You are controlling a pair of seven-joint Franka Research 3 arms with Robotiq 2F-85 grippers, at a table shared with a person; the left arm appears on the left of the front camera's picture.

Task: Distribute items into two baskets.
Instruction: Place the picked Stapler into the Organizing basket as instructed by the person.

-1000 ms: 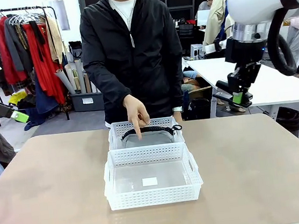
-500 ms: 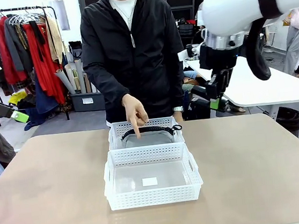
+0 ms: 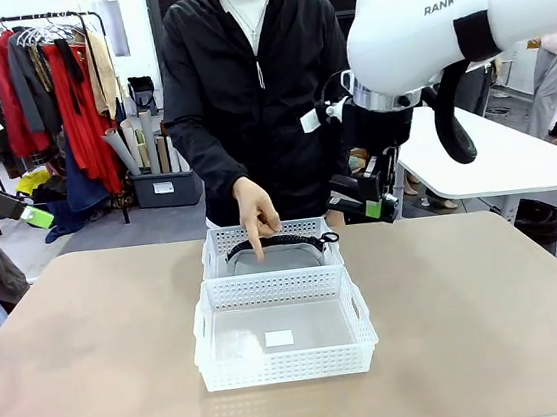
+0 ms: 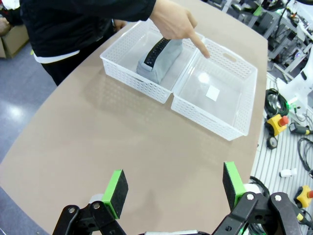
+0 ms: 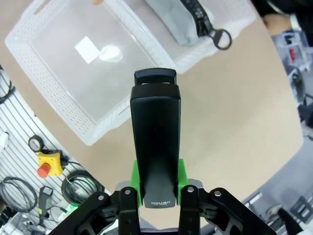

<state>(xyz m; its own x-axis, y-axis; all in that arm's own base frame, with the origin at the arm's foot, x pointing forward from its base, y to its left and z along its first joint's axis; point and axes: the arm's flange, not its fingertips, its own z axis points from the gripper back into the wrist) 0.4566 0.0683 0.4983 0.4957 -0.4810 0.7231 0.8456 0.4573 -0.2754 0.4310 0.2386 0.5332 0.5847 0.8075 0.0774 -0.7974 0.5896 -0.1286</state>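
Right end effector (image 5: 157, 188) pinches a black stapler (image 5: 155, 147), raised above the table (image 3: 492, 315) beside the far basket (image 3: 213, 251). Left end effector (image 4: 173, 188) hangs spread, holding nothing. Grey waist bag (image 3: 274, 257) lies in the far basket; the person's hand (image 3: 256, 211) points into the near basket. Near basket (image 3: 206, 353) holds only its label.

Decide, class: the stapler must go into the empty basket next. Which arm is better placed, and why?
The right. Its hand is shut on the stapler, raised above the table near the baskets. The left hand is open, holding nothing, off to the side. The near basket is empty; the waist bag fills the far one.
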